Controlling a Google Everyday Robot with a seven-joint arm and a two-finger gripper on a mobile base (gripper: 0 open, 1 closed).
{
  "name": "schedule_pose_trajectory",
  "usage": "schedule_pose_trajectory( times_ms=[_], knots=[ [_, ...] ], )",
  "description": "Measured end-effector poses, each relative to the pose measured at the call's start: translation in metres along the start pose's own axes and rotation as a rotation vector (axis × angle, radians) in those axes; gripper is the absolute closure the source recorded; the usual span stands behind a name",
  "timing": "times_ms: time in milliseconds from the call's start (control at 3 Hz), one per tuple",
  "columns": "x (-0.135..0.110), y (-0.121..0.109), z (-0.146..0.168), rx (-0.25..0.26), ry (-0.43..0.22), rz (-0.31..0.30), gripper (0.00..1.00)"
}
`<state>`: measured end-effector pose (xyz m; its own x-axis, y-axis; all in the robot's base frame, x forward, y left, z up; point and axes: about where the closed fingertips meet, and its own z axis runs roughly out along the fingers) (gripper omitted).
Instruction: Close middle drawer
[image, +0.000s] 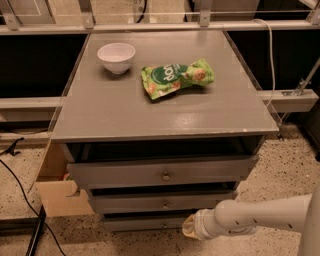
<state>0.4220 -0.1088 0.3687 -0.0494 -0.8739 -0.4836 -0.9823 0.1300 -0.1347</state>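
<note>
Fingers (192, 226), opening impossible to tell, hover low, below the slightly open middle drawer (150, 202).

dim, glare on cabinet top (150, 120) — claw (191, 227), low right, perhaps shadowed.

A grey cabinet's counter (150, 117) carries a white bowl (116, 56) and, near it to the right, a green snack bag (176, 77). Below sit three grey fronts. The top drawer (125, 174) juts out farthest, and the middle drawer (130, 204) shows a dark gap above it. The tool (191, 226) hangs low at the right, before the bottom drawer (140, 223) and under the middle drawer's right end.
</note>
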Motion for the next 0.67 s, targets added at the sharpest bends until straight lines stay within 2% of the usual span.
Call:
schedule_pose_trajectory(
  times_ms=[333,667],
  knots=[
    [0.0000,0.0000,0.0000,0.000,0.000,0.000,0.38],
    [0.0000,0.0000,0.0000,0.000,0.000,0.000,0.07]
  ],
)
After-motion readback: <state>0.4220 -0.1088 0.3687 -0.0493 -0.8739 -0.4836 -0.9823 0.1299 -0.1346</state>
